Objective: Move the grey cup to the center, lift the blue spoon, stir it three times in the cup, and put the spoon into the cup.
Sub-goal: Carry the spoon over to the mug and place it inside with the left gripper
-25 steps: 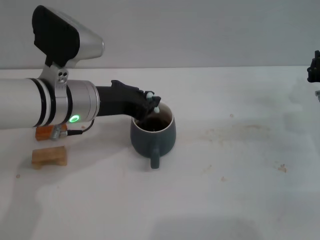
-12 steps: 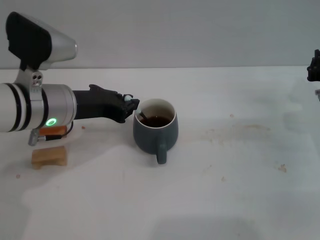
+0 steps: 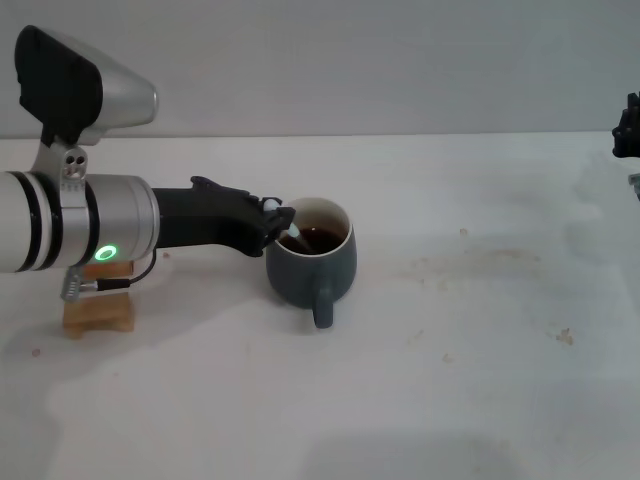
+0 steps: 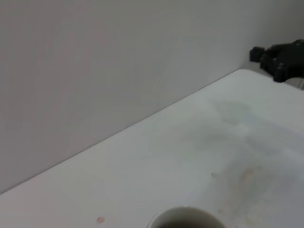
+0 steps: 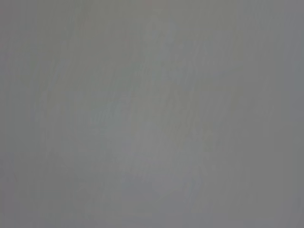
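Jaws of left gripper (image 3: pixel 280 222) closed on the blue spoon (image 3: pixel 291 232), pale handle end just visible at the fingertips; right gripper's jaw state impossible to tell. Right gripper (image 3: pixel 627 128) parked at the table's far right edge, about 3 o'clock from the cup, well apart.

The grey cup (image 3: pixel 311 262) standing upright near mid-table, handle turned to roughly 6 o'clock, dark liquid inside. Left gripper poised at the cup's rim on the 9 to 10 o'clock side, spoon angled down over the rim into the liquid. Spoon bowl hidden below the rim. Two wooden blocks (image 3: pixel 98 311) lying at about 9 o'clock from the cup, under the left forearm, partly covered.

Judged stage: stirring or final placement of the spoon.

Risks noted:
- Gripper touching or very near the rim; sideways travel likely to push or tip the cup and spill liquid.
- Spoon held by the handle tip only; slip or swing possible on contact with the cup wall.
- Release with the spoon leaning outward likely to let it topple over the rim.
- Forearm low above the blocks; possible knock.
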